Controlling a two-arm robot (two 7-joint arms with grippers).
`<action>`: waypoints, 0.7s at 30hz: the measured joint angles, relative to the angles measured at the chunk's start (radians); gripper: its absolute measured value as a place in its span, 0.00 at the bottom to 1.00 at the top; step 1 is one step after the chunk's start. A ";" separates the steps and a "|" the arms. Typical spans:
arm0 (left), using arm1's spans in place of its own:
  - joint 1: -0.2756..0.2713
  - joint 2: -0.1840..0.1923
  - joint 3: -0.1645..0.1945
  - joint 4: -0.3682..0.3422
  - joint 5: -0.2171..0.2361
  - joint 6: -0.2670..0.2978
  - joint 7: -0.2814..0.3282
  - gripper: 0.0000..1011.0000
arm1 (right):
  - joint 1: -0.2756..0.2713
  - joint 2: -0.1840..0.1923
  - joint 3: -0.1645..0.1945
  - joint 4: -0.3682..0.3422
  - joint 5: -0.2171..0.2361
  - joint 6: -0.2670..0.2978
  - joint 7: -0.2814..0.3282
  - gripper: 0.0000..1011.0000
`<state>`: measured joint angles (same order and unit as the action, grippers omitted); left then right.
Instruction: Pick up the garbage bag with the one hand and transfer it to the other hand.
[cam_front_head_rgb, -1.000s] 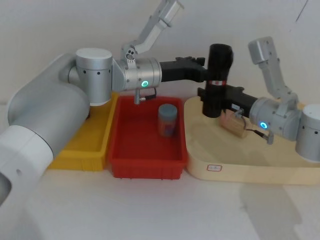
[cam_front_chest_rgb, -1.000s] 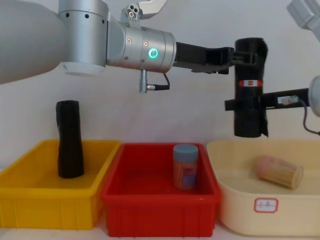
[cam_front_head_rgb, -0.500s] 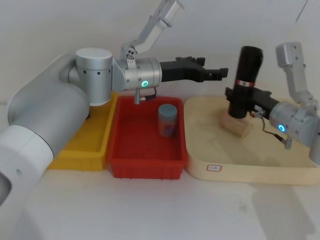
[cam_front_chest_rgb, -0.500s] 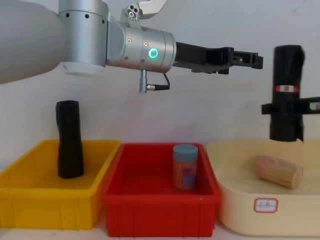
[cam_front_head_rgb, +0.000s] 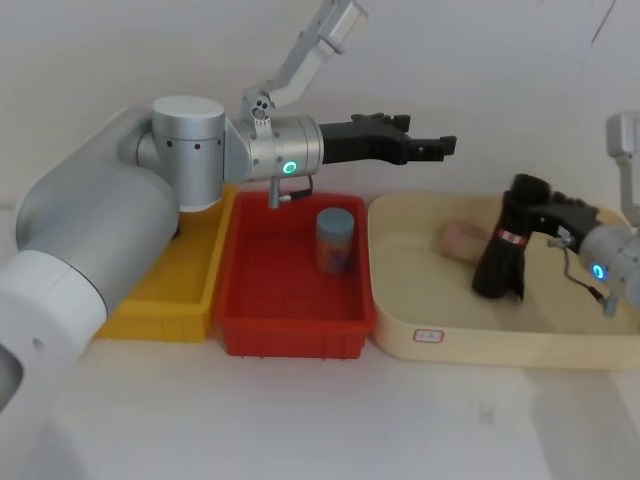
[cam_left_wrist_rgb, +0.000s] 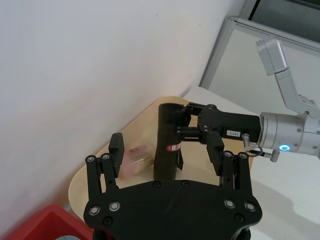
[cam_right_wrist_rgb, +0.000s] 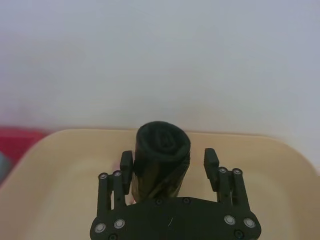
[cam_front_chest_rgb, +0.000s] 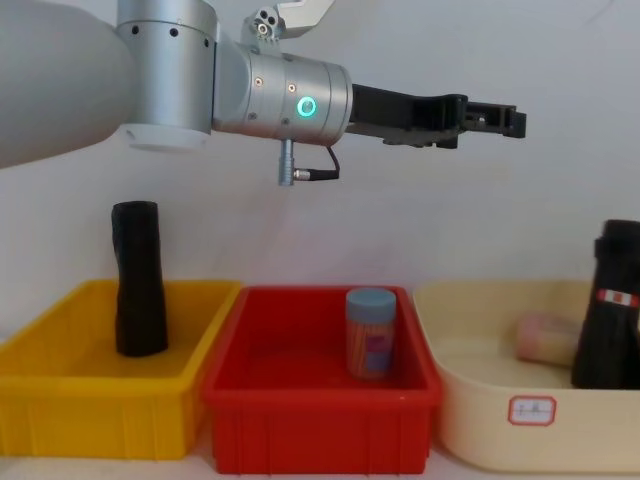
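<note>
Handoff looks done: right gripper (cam_front_head_rgb: 535, 212) is releasing the bag (cam_front_head_rgb: 503, 252) in the tray (cam_front_head_rgb: 440, 340), 3 o'clock; left gripper (cam_front_head_rgb: 440, 146) released, empty, 12 o'clock.

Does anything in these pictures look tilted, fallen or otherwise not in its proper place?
Slightly. The garbage bag leans inside the cream tray instead of standing straight, between the right claw's fingers. Behind it, a tan cylinder lies on its side. The left claw hangs open above, holding nothing.
</note>
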<state>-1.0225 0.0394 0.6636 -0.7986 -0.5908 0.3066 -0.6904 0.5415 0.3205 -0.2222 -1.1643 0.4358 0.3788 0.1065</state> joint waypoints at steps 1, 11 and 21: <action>0.000 0.000 0.000 0.000 0.000 0.000 0.000 0.99 | 0.000 -0.001 0.004 0.005 0.000 -0.002 -0.005 0.84; 0.000 0.000 0.000 0.000 0.000 0.000 0.000 0.99 | -0.001 -0.006 0.039 0.051 -0.005 -0.019 -0.049 0.99; 0.000 0.000 0.000 0.000 0.000 0.000 0.000 0.99 | -0.002 -0.009 0.054 0.072 -0.007 -0.026 -0.069 0.99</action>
<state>-1.0225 0.0394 0.6637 -0.7986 -0.5908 0.3067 -0.6905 0.5393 0.3120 -0.1680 -1.0926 0.4288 0.3524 0.0375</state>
